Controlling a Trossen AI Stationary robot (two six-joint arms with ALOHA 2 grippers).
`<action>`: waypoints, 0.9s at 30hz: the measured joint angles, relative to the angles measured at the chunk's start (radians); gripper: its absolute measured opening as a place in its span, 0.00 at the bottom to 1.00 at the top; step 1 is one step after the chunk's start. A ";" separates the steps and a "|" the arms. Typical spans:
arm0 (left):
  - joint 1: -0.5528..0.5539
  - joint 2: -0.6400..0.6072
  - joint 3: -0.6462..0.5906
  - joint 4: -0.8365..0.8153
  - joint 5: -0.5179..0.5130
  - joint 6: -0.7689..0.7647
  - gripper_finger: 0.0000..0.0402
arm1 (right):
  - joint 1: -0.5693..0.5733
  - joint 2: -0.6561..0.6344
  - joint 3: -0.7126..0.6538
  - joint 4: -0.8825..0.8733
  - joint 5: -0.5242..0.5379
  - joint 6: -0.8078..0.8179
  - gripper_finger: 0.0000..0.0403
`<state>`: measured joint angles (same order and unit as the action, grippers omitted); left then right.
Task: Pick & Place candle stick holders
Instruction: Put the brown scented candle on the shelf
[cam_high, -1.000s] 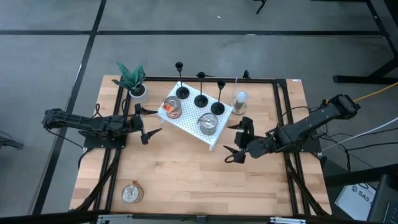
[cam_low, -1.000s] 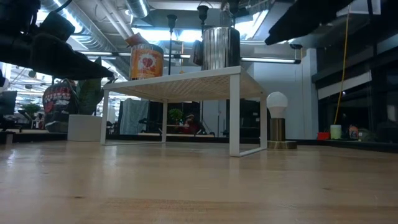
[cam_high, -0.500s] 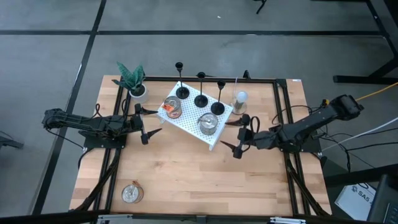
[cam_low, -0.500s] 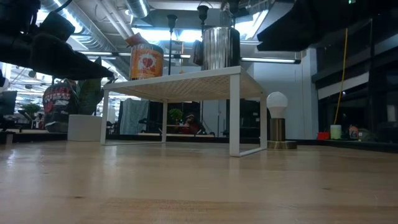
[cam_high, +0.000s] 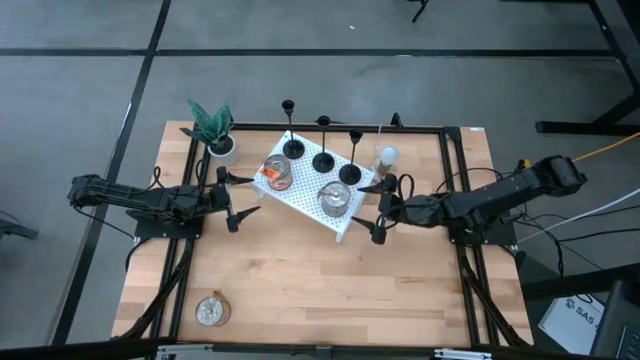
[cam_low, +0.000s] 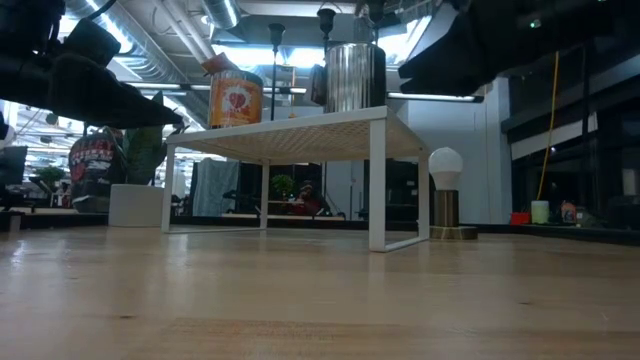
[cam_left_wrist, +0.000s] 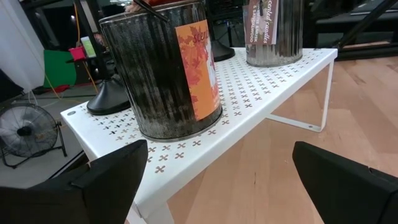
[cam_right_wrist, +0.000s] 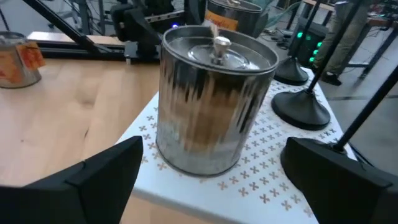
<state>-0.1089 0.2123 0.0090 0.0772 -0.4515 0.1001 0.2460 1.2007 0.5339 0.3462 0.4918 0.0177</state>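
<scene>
The light wooden table (cam_high: 300, 290) fills the middle, and on its far half sits the white perforated metal shelf rack (cam_high: 300, 203), set at an angle. Up on the rack, along its far edge, stand the three matte black candle stick holders (cam_high: 322, 160), lined up left to right, round bases flat on the white top, thin stems upright. Nearer on the rack we have the orange-labelled tin candle (cam_high: 277, 174) on the left and the shiny lidded silver tin (cam_high: 334, 198) on the right. Over to the right gripper (cam_high: 381, 210): it's right at the rack's right-hand corner, fingers spread wide apart, holding nothing, and its wrist camera looks straight at the silver tin with two holder bases just beyond it. The left gripper (cam_high: 236, 200) hangs just off the rack's left end, fingers also wide apart and empty, facing the orange-labelled tin. Off the rack, a small potted green plant (cam_high: 212, 128) sits at the far left corner, a white globe lamp on a brass base (cam_high: 386, 160) stands just right of the rack, and another small round tin (cam_high: 211, 311) lies near the table's near left edge.
</scene>
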 joint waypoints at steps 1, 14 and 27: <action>0.000 0.000 0.000 0.000 0.000 0.000 1.00 | -0.011 0.000 0.000 0.005 -0.022 0.000 0.99; 0.000 0.000 0.000 0.000 0.000 0.000 1.00 | -0.066 0.085 0.000 0.121 -0.134 -0.008 0.96; 0.000 0.000 0.000 0.000 0.000 0.000 1.00 | -0.082 0.087 0.000 0.129 -0.150 0.001 0.61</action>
<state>-0.1089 0.2119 0.0086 0.0773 -0.4515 0.1001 0.1636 1.2881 0.5339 0.4751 0.3419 0.0187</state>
